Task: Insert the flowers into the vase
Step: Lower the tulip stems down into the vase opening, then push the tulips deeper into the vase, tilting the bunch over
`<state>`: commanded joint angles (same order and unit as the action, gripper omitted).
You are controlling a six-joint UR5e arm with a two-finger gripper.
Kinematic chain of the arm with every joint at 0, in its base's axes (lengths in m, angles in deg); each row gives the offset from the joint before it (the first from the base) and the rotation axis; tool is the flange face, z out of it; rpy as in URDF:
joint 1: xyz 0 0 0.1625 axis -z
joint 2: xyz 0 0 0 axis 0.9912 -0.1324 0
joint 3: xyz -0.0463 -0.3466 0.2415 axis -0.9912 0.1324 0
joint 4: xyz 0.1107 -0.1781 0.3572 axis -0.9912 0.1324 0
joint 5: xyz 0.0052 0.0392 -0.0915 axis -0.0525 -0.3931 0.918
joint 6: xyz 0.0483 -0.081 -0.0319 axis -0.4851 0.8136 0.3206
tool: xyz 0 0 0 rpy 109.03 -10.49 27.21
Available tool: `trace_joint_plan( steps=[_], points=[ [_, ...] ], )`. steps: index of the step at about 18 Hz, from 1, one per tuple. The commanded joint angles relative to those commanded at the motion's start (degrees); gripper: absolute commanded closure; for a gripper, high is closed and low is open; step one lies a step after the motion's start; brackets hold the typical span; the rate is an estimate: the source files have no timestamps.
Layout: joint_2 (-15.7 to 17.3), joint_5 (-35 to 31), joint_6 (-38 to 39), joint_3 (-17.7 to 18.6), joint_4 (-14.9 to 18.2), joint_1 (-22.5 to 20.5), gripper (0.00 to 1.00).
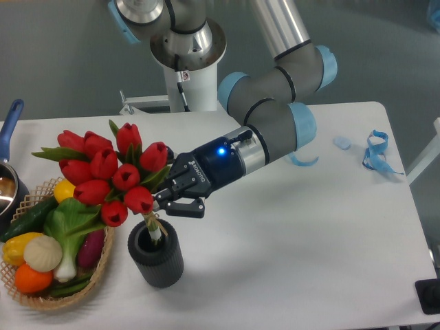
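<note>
vase (156,259) upright on worktop (295,247), beside wicker basket (103,265) | flowers (110,175) tilted left, stem ends inside vase mouth | gripper (168,204) clenched on flowers' stems just above vase | blue ribbon (377,152) far right

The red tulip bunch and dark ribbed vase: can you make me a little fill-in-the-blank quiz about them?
1. The gripper is shut on the bunch of ____ tulips.
2. The stems' lower ends reach into the mouth of the dark ribbed ____.
3. Left of it, a wicker basket holds ____.

Missing words: red; vase; vegetables
</note>
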<state>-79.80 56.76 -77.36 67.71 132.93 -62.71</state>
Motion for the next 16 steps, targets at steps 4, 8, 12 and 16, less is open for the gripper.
trace_joint_plan(
  steps=[4,8,12,16],
  points=[
    [-1.41,-0.18,-0.18,1.23,0.09,0.00,0.88],
    [-2.90,-0.18,-3.34,3.08,0.09,0.00,0.87],
    [-4.05,-0.44,-7.21,5.10,0.09,0.00,0.85],
    [-4.92,-0.62,-7.47,5.54,0.09,0.00,0.85]
  ],
)
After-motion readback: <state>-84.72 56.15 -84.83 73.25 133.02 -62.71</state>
